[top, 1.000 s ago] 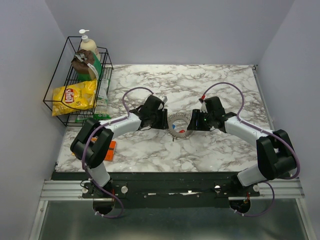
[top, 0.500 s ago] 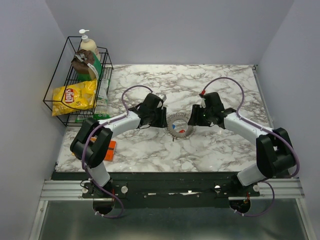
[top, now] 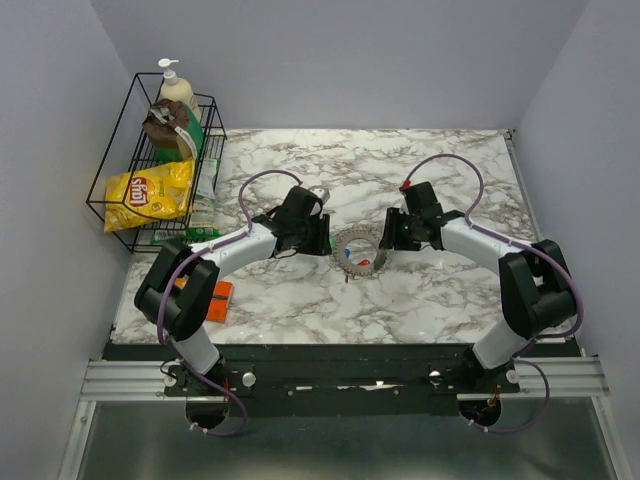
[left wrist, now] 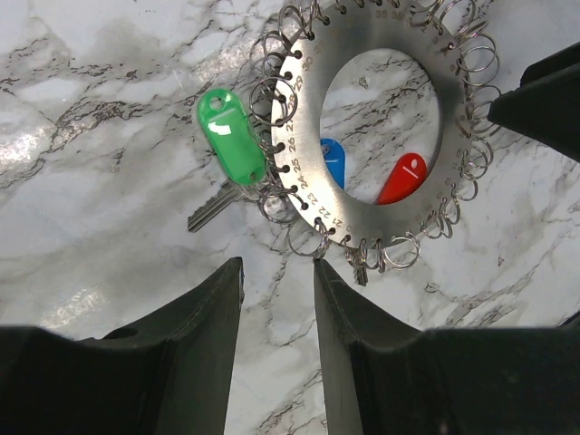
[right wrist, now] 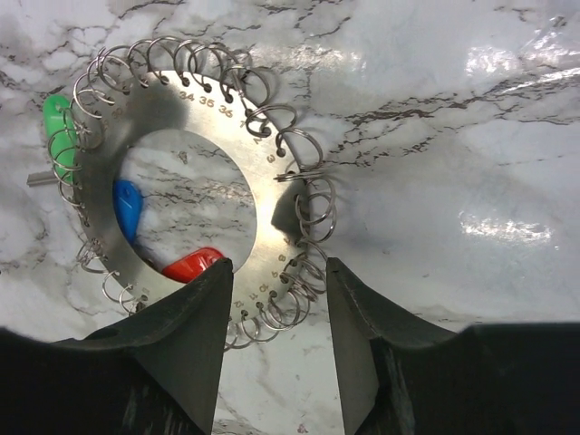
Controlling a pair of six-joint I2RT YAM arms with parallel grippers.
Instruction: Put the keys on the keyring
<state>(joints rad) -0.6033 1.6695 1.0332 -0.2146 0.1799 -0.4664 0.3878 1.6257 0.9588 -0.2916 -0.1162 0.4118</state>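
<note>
From above you see the keyring [top: 358,252] flat on the table [top: 450,290], midway across. Wrist views add more — left pincer [left wrist: 276,272] half-wide, empty, near the green key [left wrist: 231,136]; right pincer [right wrist: 276,272] parted, straddling the ring's band beside the red key [right wrist: 192,265].

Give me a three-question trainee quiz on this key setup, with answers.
1. True or false: the green key lies outside the keyring's hole.
2. The blue key and red key show: A) through the hole; B) beyond the rim, on bare marble; C) on top of the green key.
3. Which has the keyring's rim between its open fingers: the left tool or the right tool?
Key: 1 true; 2 A; 3 the right tool.
</note>
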